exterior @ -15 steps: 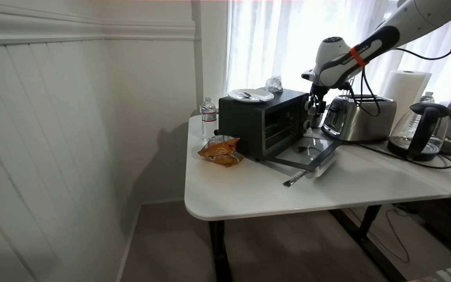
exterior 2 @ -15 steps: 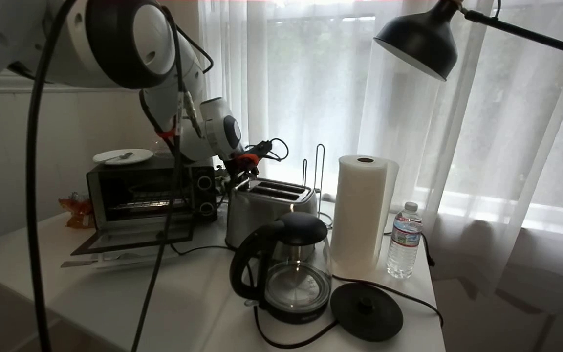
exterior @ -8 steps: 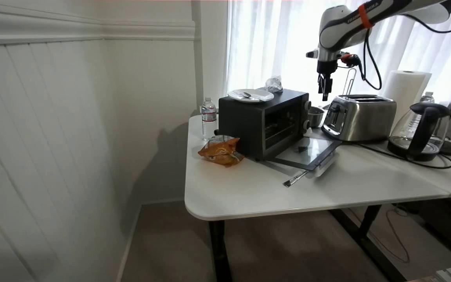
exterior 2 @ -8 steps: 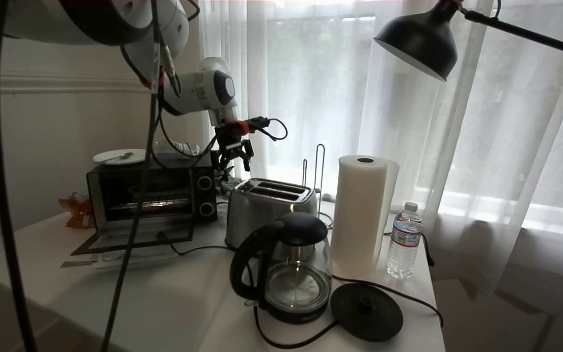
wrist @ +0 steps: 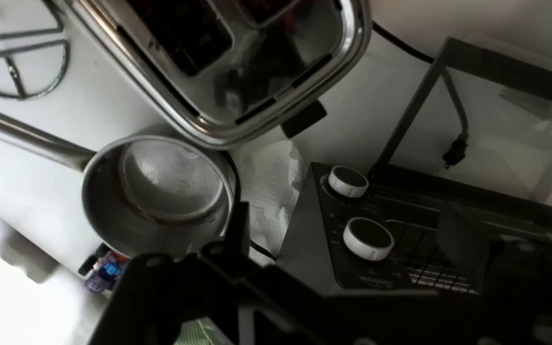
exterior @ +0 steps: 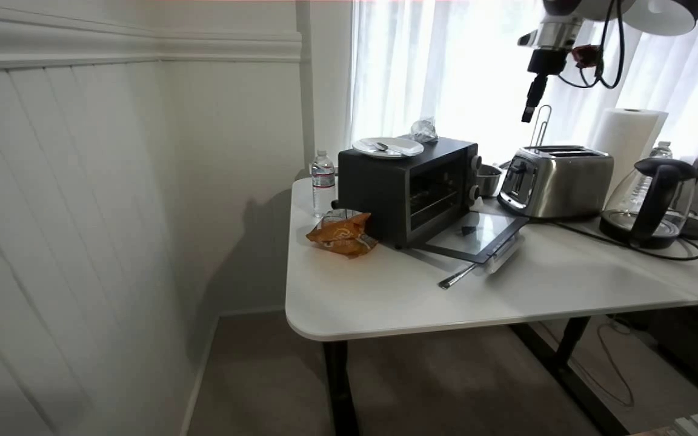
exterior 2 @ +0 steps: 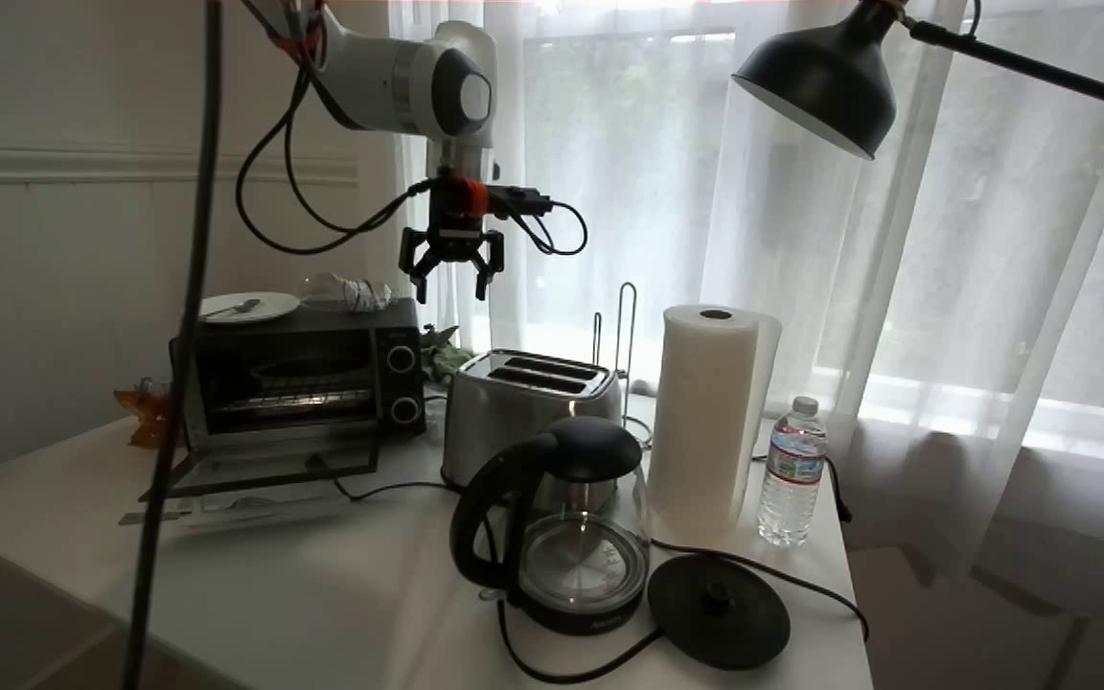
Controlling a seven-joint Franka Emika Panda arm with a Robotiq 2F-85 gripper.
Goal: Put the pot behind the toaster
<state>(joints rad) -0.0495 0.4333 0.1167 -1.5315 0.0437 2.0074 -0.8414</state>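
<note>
Pot (wrist: 166, 184), sm., rd., metal: upright on table (exterior: 379, 293), just beside toaster (exterior: 561, 184), nr. oven (exterior: 379, 194). Gripper (exterior 2: 451, 289): overhead, jaws well apart, holding nil.

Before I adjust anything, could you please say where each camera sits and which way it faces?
An exterior view: nearest the kettle, looking past it toward the toaster; part of the arm and the open gripper show.
An exterior view: in front of the table, facing the oven and curtains; arm and gripper show.
Wrist view: on the arm, looking down at the pot, toaster and oven; gripper fingers show.
Both exterior views share the kettle, toaster and oven.
</note>
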